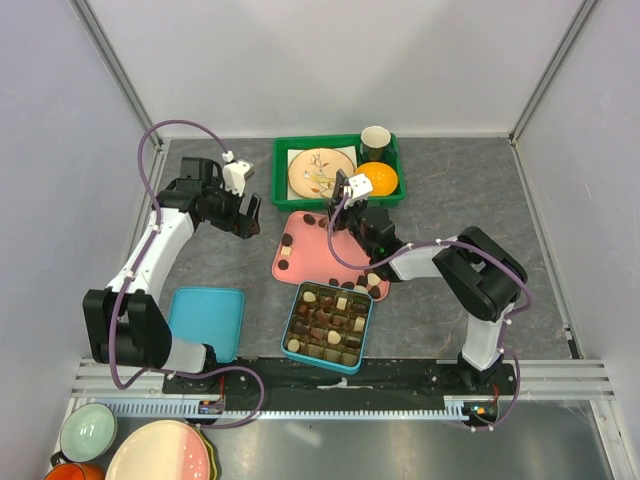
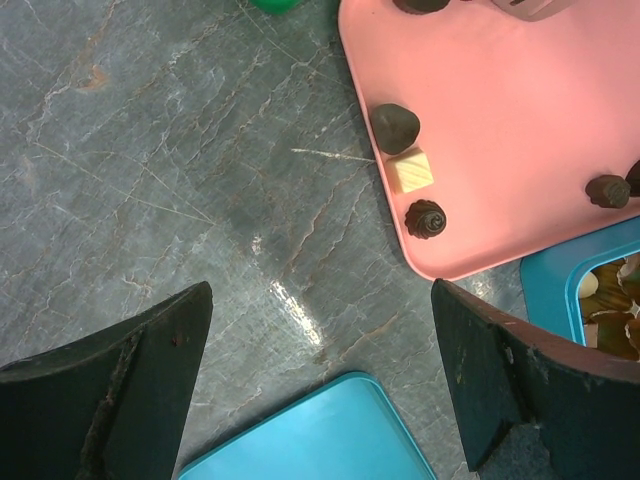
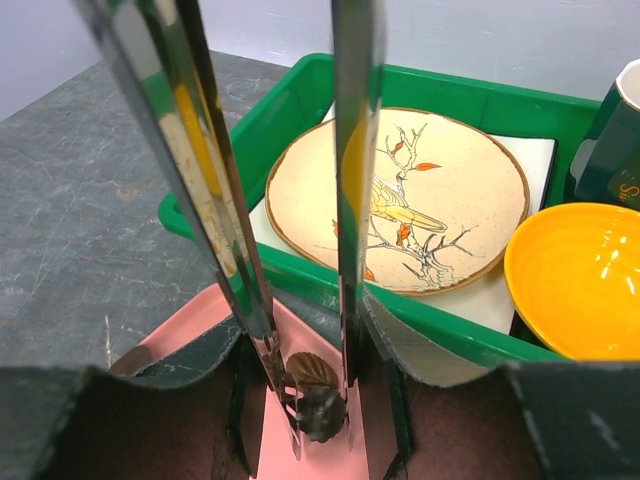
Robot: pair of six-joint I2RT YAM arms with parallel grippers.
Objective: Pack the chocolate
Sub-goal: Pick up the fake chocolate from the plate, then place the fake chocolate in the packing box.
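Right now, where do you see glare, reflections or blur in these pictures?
Left wrist view: a white glare streak on the grey table. Right wrist view: the shiny tongs mirror orange and cream colours and look blurred close to the lens. Top view: even light, little glare.

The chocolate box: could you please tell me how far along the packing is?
Mostly done: the teal box looks nearly full. In hand: the right gripper squeezes tongs onto a dark chocolate on the pink tray. Remaining: about ten pieces on that tray, and the lid lies beside the box; the left gripper is open.
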